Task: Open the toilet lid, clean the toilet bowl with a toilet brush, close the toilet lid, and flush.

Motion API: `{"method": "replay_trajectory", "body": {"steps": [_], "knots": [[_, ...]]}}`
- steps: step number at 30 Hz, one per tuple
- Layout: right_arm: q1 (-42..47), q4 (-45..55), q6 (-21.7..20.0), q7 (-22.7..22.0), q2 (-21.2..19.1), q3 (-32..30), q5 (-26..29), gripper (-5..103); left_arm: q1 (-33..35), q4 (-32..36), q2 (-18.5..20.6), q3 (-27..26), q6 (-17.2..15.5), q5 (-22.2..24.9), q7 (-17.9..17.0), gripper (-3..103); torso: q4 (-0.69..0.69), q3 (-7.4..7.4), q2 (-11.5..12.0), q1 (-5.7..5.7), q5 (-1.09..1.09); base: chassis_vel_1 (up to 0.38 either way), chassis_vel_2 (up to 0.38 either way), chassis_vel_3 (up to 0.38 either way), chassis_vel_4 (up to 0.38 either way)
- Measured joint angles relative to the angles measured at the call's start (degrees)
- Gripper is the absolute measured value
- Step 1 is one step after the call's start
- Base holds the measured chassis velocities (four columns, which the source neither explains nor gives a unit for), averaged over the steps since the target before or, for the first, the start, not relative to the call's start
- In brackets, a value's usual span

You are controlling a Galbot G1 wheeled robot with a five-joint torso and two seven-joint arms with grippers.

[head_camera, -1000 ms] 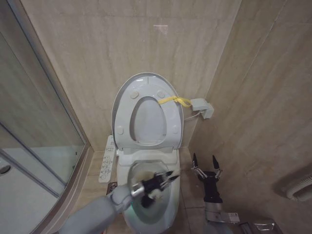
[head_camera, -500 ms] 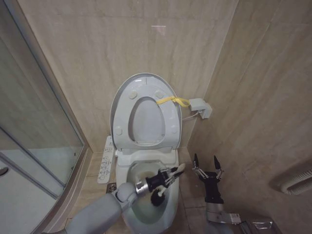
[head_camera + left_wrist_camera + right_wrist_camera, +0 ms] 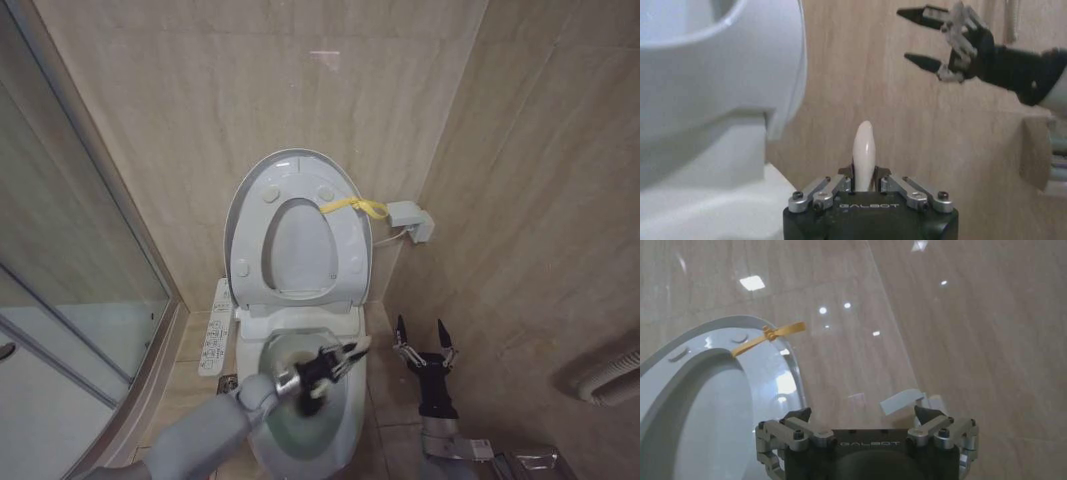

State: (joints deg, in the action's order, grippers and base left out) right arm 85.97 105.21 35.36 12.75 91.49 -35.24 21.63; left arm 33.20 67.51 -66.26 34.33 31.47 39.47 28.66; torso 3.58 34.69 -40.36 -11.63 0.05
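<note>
One wall box (image 3: 412, 221), beside toilet lid (image 3: 255, 215)

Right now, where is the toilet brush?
In the head view the toilet brush is clamped in the left gripper over the open toilet bowl, below the raised toilet lid; the right gripper waits beside the bowl.
</note>
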Motion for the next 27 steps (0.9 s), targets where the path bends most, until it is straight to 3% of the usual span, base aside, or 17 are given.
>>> {"method": "replay_trajectory", "body": {"steps": [2,3,5,8,11,14,15,17,20,22,24,27], "knots": [[0.0,0.0,0.0,0.0,-0.1,-0.1,0.0,100,-0.3,1.8,-0.6,-0.1,-0.5,0.8,-0.4,19,-0.01,0.01,0.0,0.0,-0.03,0.0,0.0,0.0,0.0],[0.1,0.0,0.0,0.0,-0.1,-0.3,0.0,100,-1.3,5.0,-1.7,0.0,-1.3,2.0,-1.1,19,0.13,0.0,0.0,-0.01,-0.07,0.0,0.0,0.0,0.0],[0.1,0.0,0.0,0.0,-0.1,-0.5,0.0,100,-2.0,6.7,-2.0,0.3,-1.6,2.4,-1.5,19,0.2,-0.03,0.0,0.01,-0.06,0.0,0.0,0.0,0.0],[0.2,0.0,0.0,-0.1,-0.2,-0.6,0.1,100,-1.3,3.7,-1.4,1.2,-1.2,1.0,-1.0,19,0.18,0.0,0.0,0.0,-0.05,-0.017,-0.044,-0.017,0.002],[0.0,0.0,0.0,-0.1,-0.6,-0.3,0.5,100,0.2,-1.9,0.2,0.8,0.2,-1.2,0.9,19,-0.01,0.0,0.0,0.0,-0.01,0.0,0.0,0.0,0.0],[-0.3,-0.1,0.0,-0.1,-0.7,-0.4,0.6,100,-0.9,1.3,-0.4,0.4,-0.5,0.1,0.6,19,0.0,0.0,0.0,0.0,-0.04,0.0,0.0,0.0,0.0],[-0.3,-0.4,0.0,-0.1,-0.6,-0.5,0.6,100,-2.0,3.7,-1.1,0.4,-1.0,0.7,0.4,19,0.11,0.0,0.0,-0.01,-0.05,0.0,0.0,0.0,0.0],[-0.4,-0.5,0.0,-0.1,-0.4,-0.6,0.6,100,-3.0,5.7,-1.4,0.3,-1.1,0.9,0.3,19,0.18,-0.02,0.0,0.0,-0.07,0.0,0.0,0.0,0.0],[-0.4,-0.6,0.0,-0.1,-0.4,-0.6,0.7,100,-2.4,3.7,-0.1,1.1,-0.7,-0.2,0.8,19,0.2,-0.01,0.0,0.0,-0.04,-0.041,-0.031,-0.031,-0.055],[-0.5,-0.5,0.0,-0.1,-0.5,-0.3,0.7,100,-0.6,-2.1,1.4,0.6,0.9,-2.1,1.8,19,0.04,0.01,0.0,-0.01,-0.04,0.0,0.0,0.0,0.0],[-0.6,-0.4,0.0,-0.1,-0.5,-0.1,0.7,100,-0.2,-3.1,1.4,-0.1,1.6,-2.5,2.1,19,0.01,-0.01,0.0,0.0,-0.05,0.0,0.0,0.0,0.0],[-0.5,-0.4,0.0,-0.1,-0.5,-0.2,0.7,100,-0.6,0.7,0.7,-0.2,0.7,-1.9,1.6,19,-0.01,0.01,0.0,0.0,-0.03,0.0,0.0,0.0,0.0]]}}
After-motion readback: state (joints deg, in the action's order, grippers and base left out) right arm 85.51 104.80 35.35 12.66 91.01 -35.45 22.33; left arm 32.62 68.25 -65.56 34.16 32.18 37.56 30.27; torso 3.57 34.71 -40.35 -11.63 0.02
